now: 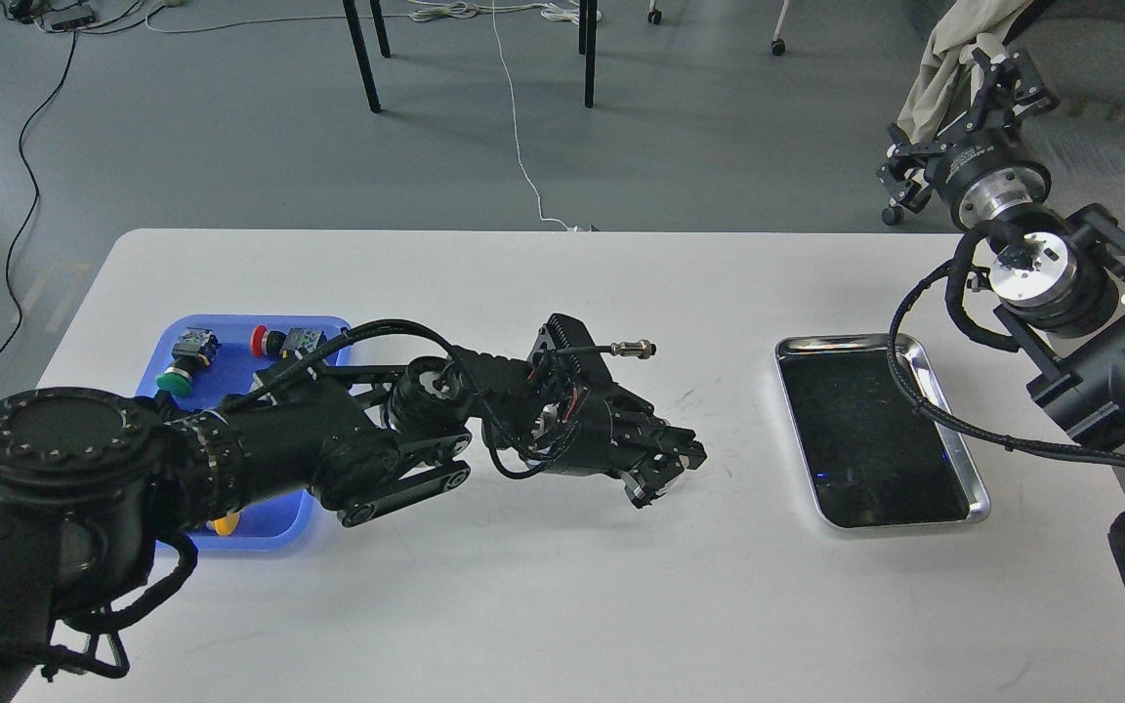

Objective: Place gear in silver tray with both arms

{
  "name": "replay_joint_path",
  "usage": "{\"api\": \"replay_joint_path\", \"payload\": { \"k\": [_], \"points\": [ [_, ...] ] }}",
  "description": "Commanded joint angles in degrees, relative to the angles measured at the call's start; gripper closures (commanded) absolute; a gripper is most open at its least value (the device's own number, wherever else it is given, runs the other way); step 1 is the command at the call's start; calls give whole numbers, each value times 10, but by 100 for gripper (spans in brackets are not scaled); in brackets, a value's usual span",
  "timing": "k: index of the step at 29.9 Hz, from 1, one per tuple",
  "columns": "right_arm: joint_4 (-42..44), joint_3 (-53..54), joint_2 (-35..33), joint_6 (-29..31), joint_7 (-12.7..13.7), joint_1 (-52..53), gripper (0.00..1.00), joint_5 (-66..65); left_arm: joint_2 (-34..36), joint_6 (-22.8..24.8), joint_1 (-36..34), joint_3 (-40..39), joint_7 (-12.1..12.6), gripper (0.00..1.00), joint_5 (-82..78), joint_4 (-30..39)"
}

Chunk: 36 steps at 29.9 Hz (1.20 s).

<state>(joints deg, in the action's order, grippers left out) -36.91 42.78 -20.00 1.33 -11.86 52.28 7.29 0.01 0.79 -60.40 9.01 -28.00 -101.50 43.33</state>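
So the left gripper (665, 471) sits low over the white table (543, 605) near the middle, fingers pointing toward 3 o'clock and nearly closed; can't tell if anything's pinched in there. The silver tray (978, 493) lies well off at its 3 o'clock, with only a cable across its right edge. The right gripper (953, 122) is raised past the table's 1 o'clock corner, fingers spread wide. Blue tray (323, 327) with button parts is at 9 o'clock, partly under the left arm (328, 439).
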Motion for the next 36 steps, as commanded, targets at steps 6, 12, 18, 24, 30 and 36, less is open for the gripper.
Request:
{"api": "replay_joint_path", "payload": {
  "k": [6,12,18,24,30,36],
  "points": [
    [1,-2,0,0,0,-1,1,0,0,-3,2,-2,0,85,-8,3],
    [4,-2,0,0,0,0,1,0,0,-18,16,-3,0,85,-5,11],
    [11,-2,0,1,0,0,1,0,0,-18,20,-4,0,82,2,12],
    [11,-3,0,0,0,3,1,0,0,-18,23,-4,0,71,11,12],
    [16,-14,0,1,0,7,1,0,0,-18,24,-4,0,68,24,12],
    [17,-19,0,1,0,7,1,0,0,-18,24,-4,0,68,24,12]
  ]
}}
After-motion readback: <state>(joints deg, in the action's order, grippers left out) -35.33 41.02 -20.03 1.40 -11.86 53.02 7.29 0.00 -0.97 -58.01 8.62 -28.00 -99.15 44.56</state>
